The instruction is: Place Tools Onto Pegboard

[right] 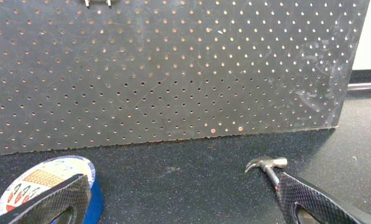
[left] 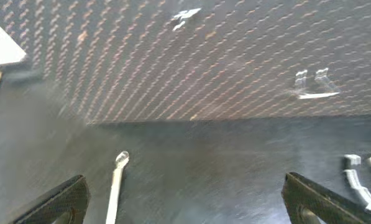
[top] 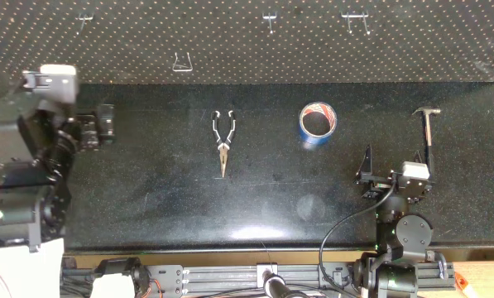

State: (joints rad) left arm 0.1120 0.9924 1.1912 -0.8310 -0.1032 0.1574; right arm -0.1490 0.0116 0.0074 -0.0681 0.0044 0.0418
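black speckled worktop [top: 147, 199], perforated pegboard [top: 230, 41] behind, possibly a wrench [left: 114, 193]

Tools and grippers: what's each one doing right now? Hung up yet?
Pliers: flat on the table, not hung.
Tape: on the table, not hung.
Hammer: flat on the table, not hung.
Wrench: flat on the table.
Hooks: empty.
Left gripper: open, empty.
Right gripper: open, empty.

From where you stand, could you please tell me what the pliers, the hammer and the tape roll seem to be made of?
Pliers: metal-looking nose, dull sheen; pale handles, probably plastic sleeves.
Hammer: bright, polished-looking metal head; dark handle, material unclear.
Tape roll: glossy blue sides, likely vinyl tape; printed face looks like paper.
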